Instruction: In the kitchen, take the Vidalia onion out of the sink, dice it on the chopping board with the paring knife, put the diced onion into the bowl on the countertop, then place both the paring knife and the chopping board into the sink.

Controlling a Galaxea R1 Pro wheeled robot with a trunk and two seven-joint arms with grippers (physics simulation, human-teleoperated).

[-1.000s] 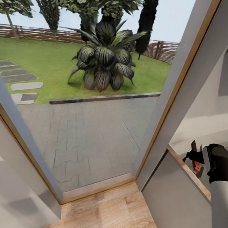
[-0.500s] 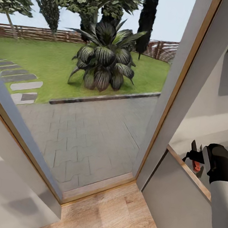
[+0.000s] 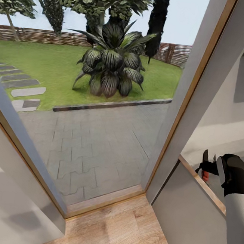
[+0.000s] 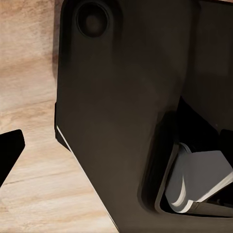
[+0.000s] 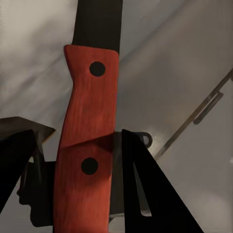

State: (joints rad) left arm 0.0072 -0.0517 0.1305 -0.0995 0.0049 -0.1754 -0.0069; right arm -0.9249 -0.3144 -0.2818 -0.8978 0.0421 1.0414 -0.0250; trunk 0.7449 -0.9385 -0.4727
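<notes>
Red-handled paring knife (image 5: pixel 87 141) clenched in right fingers (image 3: pixel 207 165) | it sank slightly behind the ledge | left fingers: cannot tell | sink not reached.

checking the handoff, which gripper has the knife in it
The right gripper: its fingers clamp the paring knife by the red-orange handle. The left gripper shows one dark fingertip over wood floor, nothing visibly in it.

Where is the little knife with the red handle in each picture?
Head view: the paring knife is at the lower right, in the right gripper.
Right wrist view: its red handle runs up between the dark fingers.
Left wrist view: not in it.
Shared landmark: the right gripper.
</notes>
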